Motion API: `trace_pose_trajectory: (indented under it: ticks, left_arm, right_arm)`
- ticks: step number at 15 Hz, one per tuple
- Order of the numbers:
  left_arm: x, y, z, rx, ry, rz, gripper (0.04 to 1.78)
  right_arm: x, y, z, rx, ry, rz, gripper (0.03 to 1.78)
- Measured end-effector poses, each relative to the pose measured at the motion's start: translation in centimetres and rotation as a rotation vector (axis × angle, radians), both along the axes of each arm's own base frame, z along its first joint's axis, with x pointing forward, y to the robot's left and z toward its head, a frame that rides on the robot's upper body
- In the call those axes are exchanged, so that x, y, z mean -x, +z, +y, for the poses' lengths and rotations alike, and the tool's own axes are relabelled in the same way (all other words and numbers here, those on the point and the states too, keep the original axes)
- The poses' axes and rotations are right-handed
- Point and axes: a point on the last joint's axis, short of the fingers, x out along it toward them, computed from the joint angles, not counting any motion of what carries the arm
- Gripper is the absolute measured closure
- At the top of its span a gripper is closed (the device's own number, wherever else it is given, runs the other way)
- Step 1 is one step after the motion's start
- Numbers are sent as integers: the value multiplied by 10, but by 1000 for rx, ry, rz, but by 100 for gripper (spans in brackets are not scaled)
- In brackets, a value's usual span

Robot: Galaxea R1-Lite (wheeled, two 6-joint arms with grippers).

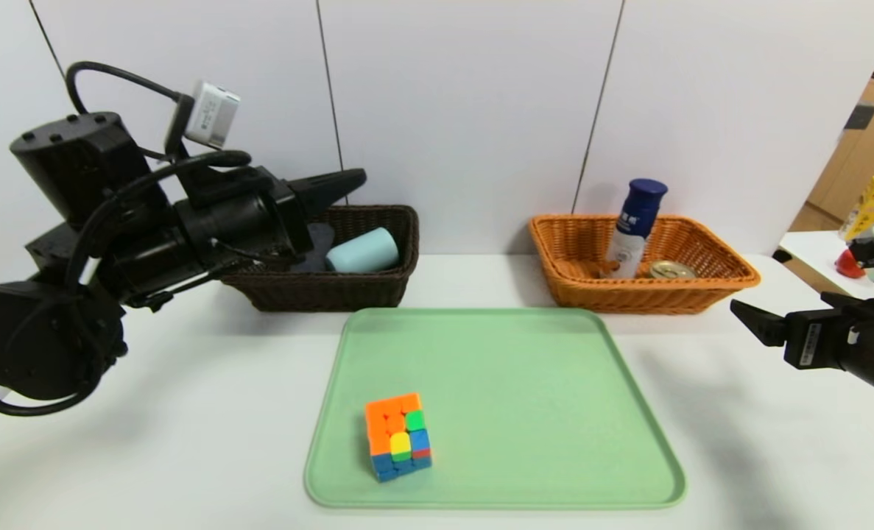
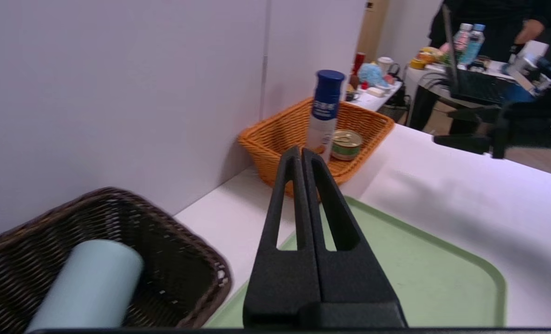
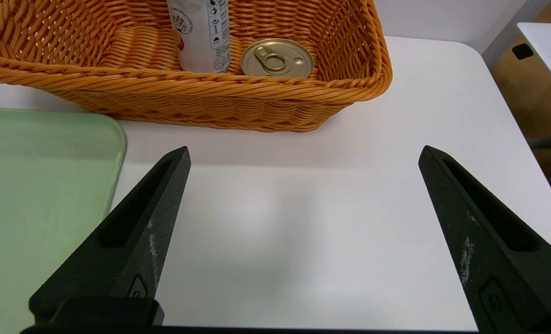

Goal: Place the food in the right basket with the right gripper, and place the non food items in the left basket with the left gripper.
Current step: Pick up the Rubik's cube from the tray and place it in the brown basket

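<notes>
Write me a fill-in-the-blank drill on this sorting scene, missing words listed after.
1. The puzzle cube sits on the ____ tray.
2. The bottle stands in the ____ basket.
3. The left gripper is ____.
4. The cup lies in the ____ basket.

Missing: green; orange; shut; brown

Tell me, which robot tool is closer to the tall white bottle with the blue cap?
Right. The right tool hovers open just in front of the orange-tan wicker basket holding the tall white bottle with the blue cap. The left tool is shut over the dark brown wicker basket.
</notes>
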Motion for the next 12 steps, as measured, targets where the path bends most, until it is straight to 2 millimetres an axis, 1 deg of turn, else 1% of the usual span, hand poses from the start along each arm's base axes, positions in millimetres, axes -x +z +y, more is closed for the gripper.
trace_pose_trajectory:
  ticks: [2,5,7,9,11,12]
  left_arm:
    - [-1,5,10,-8,37,30,178]
    - [5,5,14,-13,45,33,178]
    - [11,-1,16,-20,46,55,140]
    - [16,-4,17,-21,47,60,111]
    - [20,-7,18,-26,46,67,88]
    - [23,-10,18,-29,42,76,80]
  right_arm:
    - [0,0,0,0,0,-1,11]
    - [2,0,0,0,-1,0,11]
    - [2,0,0,0,-1,0,11]
    - [3,-1,0,0,-1,1,11]
    - [3,-1,0,0,0,0,11]
    - [3,-1,0,0,0,1,11]
